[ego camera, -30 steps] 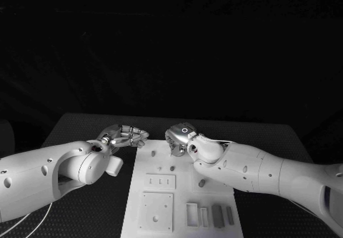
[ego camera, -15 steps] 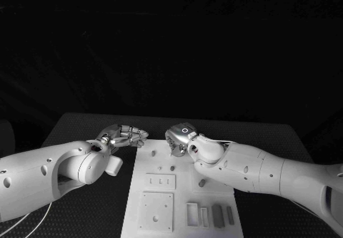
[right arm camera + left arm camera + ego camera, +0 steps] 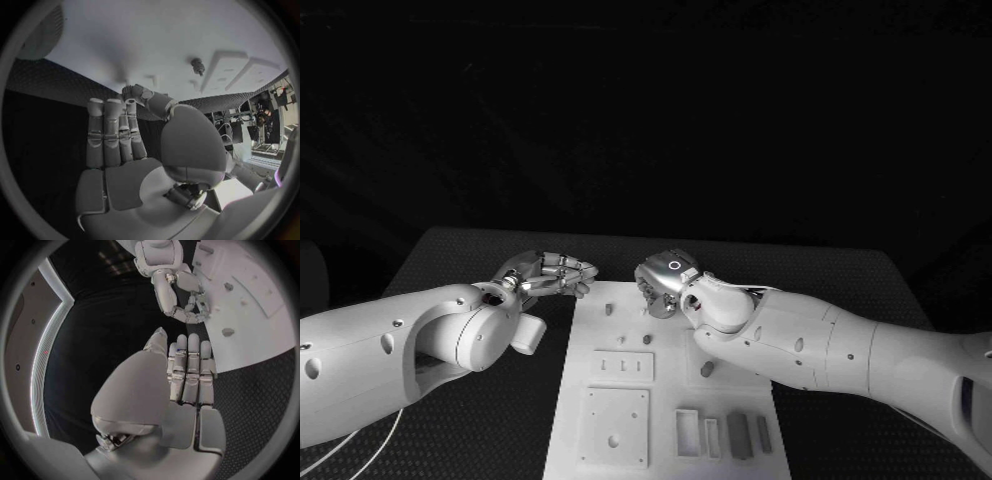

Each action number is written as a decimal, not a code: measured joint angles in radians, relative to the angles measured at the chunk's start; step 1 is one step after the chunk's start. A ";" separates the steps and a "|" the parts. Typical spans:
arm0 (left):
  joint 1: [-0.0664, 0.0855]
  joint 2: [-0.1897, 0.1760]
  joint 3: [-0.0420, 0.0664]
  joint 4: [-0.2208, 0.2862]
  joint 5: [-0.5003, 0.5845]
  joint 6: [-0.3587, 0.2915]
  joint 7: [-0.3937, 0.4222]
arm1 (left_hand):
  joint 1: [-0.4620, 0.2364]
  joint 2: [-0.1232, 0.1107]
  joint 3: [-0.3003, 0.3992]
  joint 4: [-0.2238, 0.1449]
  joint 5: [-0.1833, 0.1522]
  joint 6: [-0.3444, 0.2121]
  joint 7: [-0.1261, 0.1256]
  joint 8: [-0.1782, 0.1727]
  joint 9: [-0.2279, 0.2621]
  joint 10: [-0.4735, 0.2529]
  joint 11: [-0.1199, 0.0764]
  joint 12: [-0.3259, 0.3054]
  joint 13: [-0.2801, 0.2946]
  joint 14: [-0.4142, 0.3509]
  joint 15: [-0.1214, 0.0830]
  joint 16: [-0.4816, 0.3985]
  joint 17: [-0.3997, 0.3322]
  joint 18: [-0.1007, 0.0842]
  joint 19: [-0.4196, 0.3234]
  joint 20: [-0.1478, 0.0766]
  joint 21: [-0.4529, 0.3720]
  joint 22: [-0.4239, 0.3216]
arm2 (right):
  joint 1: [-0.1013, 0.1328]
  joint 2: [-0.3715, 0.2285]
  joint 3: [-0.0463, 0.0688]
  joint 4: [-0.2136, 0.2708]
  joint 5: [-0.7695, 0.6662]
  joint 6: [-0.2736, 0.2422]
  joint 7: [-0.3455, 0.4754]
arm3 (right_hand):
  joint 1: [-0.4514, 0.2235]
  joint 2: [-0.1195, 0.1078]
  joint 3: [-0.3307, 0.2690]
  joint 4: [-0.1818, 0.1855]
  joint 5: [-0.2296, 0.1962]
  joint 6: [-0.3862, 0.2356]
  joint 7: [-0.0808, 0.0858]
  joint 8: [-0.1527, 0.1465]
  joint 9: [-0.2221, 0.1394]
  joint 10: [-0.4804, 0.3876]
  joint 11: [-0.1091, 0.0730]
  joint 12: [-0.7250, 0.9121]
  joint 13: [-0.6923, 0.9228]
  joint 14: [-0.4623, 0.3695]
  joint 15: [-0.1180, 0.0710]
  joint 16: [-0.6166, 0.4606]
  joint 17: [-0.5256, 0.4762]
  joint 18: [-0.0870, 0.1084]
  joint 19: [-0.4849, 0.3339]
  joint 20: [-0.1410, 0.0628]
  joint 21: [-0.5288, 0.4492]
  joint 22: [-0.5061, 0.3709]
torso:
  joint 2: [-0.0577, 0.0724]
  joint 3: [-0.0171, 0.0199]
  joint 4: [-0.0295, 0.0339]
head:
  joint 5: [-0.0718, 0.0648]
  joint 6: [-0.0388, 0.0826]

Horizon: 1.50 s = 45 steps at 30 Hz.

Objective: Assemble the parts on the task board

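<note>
1. task board (image 3: 668, 400) lies mid-table, running from the near edge toward the far edge.
2. left hand (image 3: 548, 274) hovers just off the board's far-left corner, fingers (image 3: 187, 365) straight and pressed together, holding nothing.
3. grey parts (image 3: 740, 436) sit beside empty slots at the board's near-right corner.
4. right hand (image 3: 664, 281) over the board's far edge, fingers (image 3: 112, 130) curled, together, nothing held.

The black table (image 3: 473, 255) carries the white task board (image 3: 668, 400); the board lies flat at its middle.

White smooth arms; silver segmented left hand (image 3: 548, 274), right hand (image 3: 664, 280).
</note>
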 measured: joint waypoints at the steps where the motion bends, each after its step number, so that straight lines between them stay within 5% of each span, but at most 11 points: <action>1: 0.000 0.000 0.000 0.000 0.000 0.000 0.000 | 0.000 0.000 0.000 0.000 0.000 0.000 0.000 0.000 0.000 0.000 0.000 0.000 0.000 0.000 0.000 0.000 0.000 0.000 0.000 0.000 0.000 0.000 | 0.000 0.001 0.000 -0.001 -0.001 0.000 0.000 | 0.000 0.000 0.000 0.000 0.000 0.000 0.000 0.000 -0.001 0.000 0.000 0.000 0.000 0.000 0.000 0.000 0.000 0.000 0.000 0.000 0.000 0.000 | 0.000 0.0000 0.0000 | 0.000 0.000; 22: 0.000 -0.001 0.000 0.001 0.000 0.000 0.000 | 0.000 0.000 0.000 0.000 0.000 0.000 0.000 0.000 0.002 0.000 0.000 -0.004 0.001 0.000 0.000 0.000 0.001 0.000 0.000 0.000 0.000 0.000 | -0.001 0.006 0.000 -0.009 -0.002 -0.001 -0.001 | -0.012 -0.028 0.021 0.007 0.000 -0.001 0.000 -0.007 0.000 0.000 0.000 0.000 0.000 -0.001 0.001 0.000 -0.004 0.000 -0.002 0.002 0.006 0.000 | 0.001 -0.0005 -0.0003 | 0.000 0.002; 26: 0.000 -0.001 0.000 0.001 0.000 0.000 0.000 | 0.000 0.000 0.000 0.000 0.000 0.000 0.000 0.000 0.002 0.000 0.000 -0.004 0.001 0.000 0.000 0.000 0.002 0.000 0.000 0.000 0.000 0.000 | -0.002 0.010 -0.003 -0.018 0.008 -0.001 0.000 | -0.020 -0.046 0.020 0.014 0.000 -0.047 0.021 -0.038 -0.007 -0.002 0.001 -0.029 0.000 -0.011 0.008 0.000 -0.009 0.000 -0.008 -0.004 0.009 0.000 | 0.001 -0.0007 0.0001 | 0.000 0.002; 33: 0.000 -0.002 0.000 0.000 0.000 0.000 0.000 | 0.000 0.000 0.000 0.000 0.000 0.000 0.000 0.000 0.002 0.000 0.000 -0.004 0.001 0.000 0.000 0.000 0.002 0.000 0.000 0.000 0.004 0.001 | -0.004 0.007 -0.005 -0.020 0.031 -0.001 0.006 | -0.027 -0.053 -0.013 -0.018 0.009 -0.135 0.063 -0.084 -0.026 -0.128 0.034 -0.030 0.036 -0.021 0.044 0.000 -0.014 0.000 -0.034 0.002 0.009 -0.001 | 0.001 -0.0007 0.0005 | -0.001 0.001; 45: 0.000 -0.003 0.000 -0.001 0.000 0.000 0.000 | -0.004 -0.004 0.003 -0.003 0.000 0.000 0.000 0.000 0.003 0.000 0.000 -0.004 0.001 0.000 0.000 0.000 0.003 0.000 0.000 0.000 0.004 0.000 | -0.007 -0.004 -0.007 -0.010 0.052 -0.012 0.010 | -0.032 -0.058 -0.028 -0.027 0.009 -0.147 0.072 -0.089 -0.028 -0.147 0.043 -0.031 0.021 -0.028 0.051 0.000 -0.016 0.000 -0.041 0.009 0.009 -0.001 | 0.001 -0.0006 -0.0001 | 0.001 -0.001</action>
